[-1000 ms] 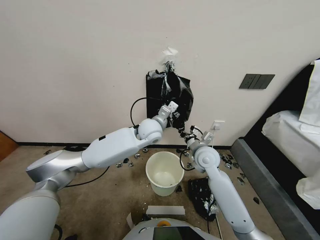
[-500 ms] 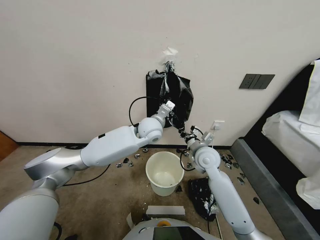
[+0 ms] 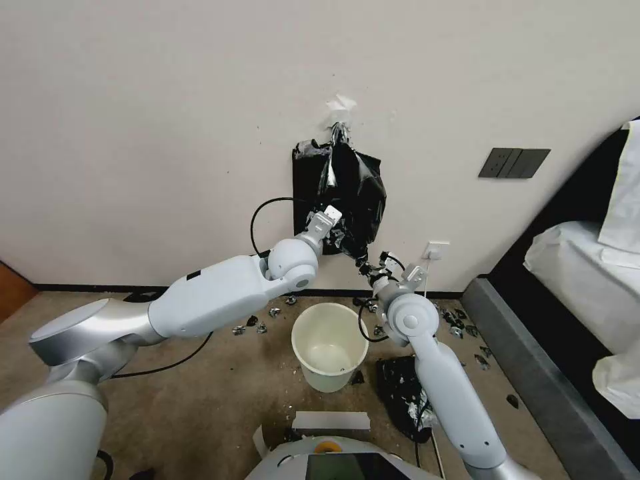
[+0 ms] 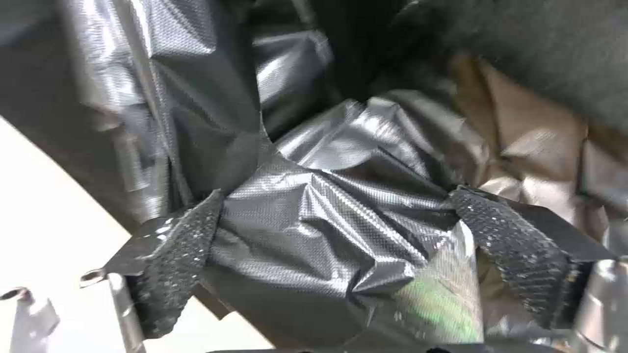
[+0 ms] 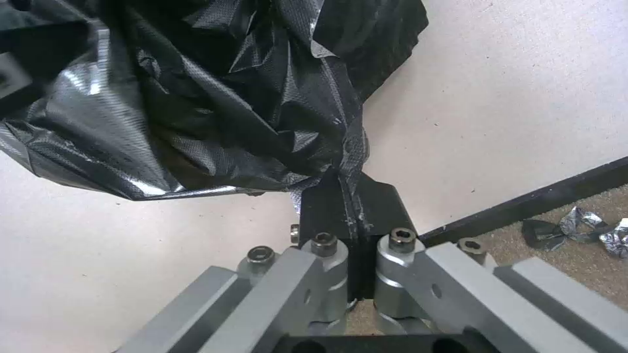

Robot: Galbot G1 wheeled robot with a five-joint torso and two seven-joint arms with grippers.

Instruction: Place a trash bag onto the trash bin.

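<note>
Meanwhile the trash bag (image 3: 353,193) hangs on the wall, right gripper (image 5: 350,215) clamped on its bottom tip, left gripper (image 4: 333,235) spread around its folds; the trash bin (image 3: 330,347) stands unlined.

The trash bag (image 3: 357,193) hung against the wall (image 3: 167,120) from a hook (image 3: 339,128), in front of a flat bundle of bags (image 3: 305,187), with the trash bin (image 3: 330,347) standing on the floor (image 3: 220,400) below it. The left gripper (image 3: 337,230) reached up from the left with its fingers spread around a fold of the bag, while the right gripper (image 3: 365,265) sat just under the bag, pinched closed on its lowest tip. A heap of plastic (image 3: 400,393) lay on the floor right of the bin, beside the right arm, and a bed (image 3: 587,273) stood at far right.
</note>
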